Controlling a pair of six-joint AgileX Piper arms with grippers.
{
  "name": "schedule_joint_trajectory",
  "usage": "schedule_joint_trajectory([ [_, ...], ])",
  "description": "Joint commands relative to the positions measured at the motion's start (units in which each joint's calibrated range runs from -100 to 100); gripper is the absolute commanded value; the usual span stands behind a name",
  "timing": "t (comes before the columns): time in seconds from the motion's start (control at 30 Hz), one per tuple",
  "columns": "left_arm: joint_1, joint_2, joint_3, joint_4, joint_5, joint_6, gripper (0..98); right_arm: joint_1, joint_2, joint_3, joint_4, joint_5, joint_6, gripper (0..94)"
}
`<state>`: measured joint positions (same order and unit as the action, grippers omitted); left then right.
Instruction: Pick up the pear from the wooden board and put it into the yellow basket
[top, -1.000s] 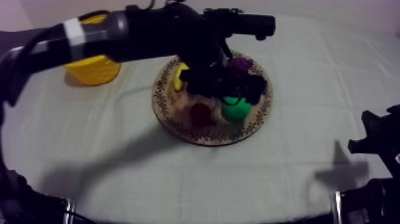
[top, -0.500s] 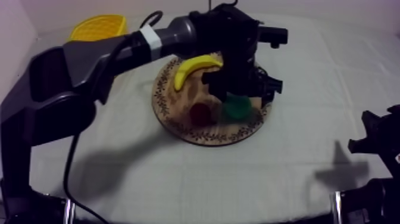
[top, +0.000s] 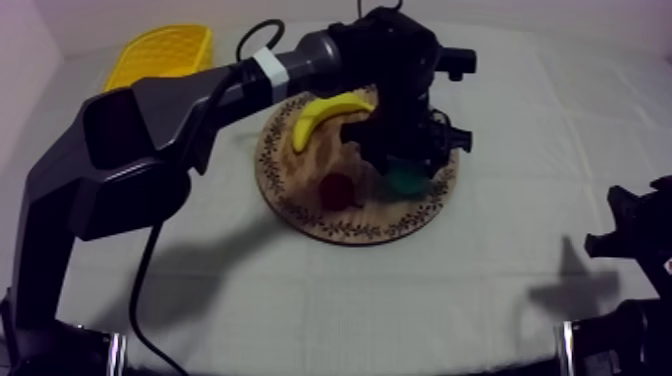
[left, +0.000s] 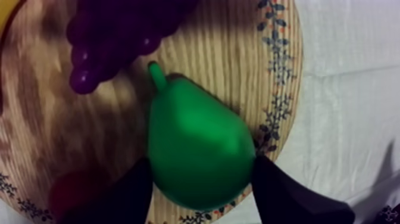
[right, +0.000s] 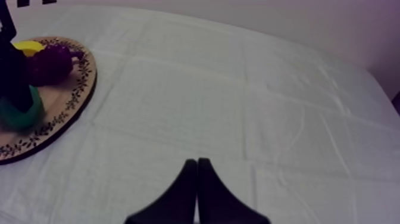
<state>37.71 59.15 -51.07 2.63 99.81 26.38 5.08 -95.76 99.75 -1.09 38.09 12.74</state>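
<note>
Left gripper (left: 202, 173) is set down over the pear (left: 196, 137), at the rim side of the board (left: 280, 71). Black fingers (left: 128, 199) are seen against both flanks of the pear's broad end. No gap is visible, so the fingers are judged clamped on it. The pear lies on the wood with its stem toward the grapes (left: 119, 36), the tip just beside them. A small red fruit (left: 74, 190) is noted near one finger, and the banana (top: 330, 112) at the board's far side.

Right gripper (right: 197, 162) is held low over bare tabletop (right: 238, 107), well apart from the board. Its fingers are pressed together in a narrow wedge, with nothing between.

Step judged: grasp being secured, lift not yet made.
- Hold should be confirmed firm first; the smooth, tapering skin could slip out.
- A straight vertical lift is advised, so grapes and red fruit are not nudged.
- Banana should be cleared with height on the way to the basket (top: 160, 55), which stands at the tabletop's far left, well apart from the board.
- Release is best made low inside it.

Writing: none readable. Only a leaf pattern is seen on the board's rim; no brand or label is made out.
</note>
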Motion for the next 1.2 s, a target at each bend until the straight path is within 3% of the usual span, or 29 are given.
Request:
schedule_joint_trajectory([
  [0.0, 0.0, 0.1, -0.1, -0.04, 0.1, 0.0, 52.1, 0.0, 0.0, 0.0, 0.0, 0.0, 0.0, 0.3],
  [0.17, 0.4, -0.8, 0.6, -1.07, 0.1, 0.1, 51.2, 0.0, 0.0, 0.0, 0.0, 0.0, 0.0, 0.3],
  [0.53, -0.5, -15.9, 6.1, -6.35, 0.1, 0.7, 55.1, 0.0, 0.0, 0.0, 0.0, 0.0, 0.0, 0.3],
  [0.87, -9.7, -33.5, 20.3, -9.93, 0.1, 1.1, 56.8, 0.0, 0.0, 0.0, 0.0, 0.0, 0.0, 0.3],
  [1.17, -19.7, -39.6, 28.6, -12.04, 0.1, 0.0, 57.8, 0.0, 0.0, 0.0, 0.0, 0.0, 0.0, 0.3],
])
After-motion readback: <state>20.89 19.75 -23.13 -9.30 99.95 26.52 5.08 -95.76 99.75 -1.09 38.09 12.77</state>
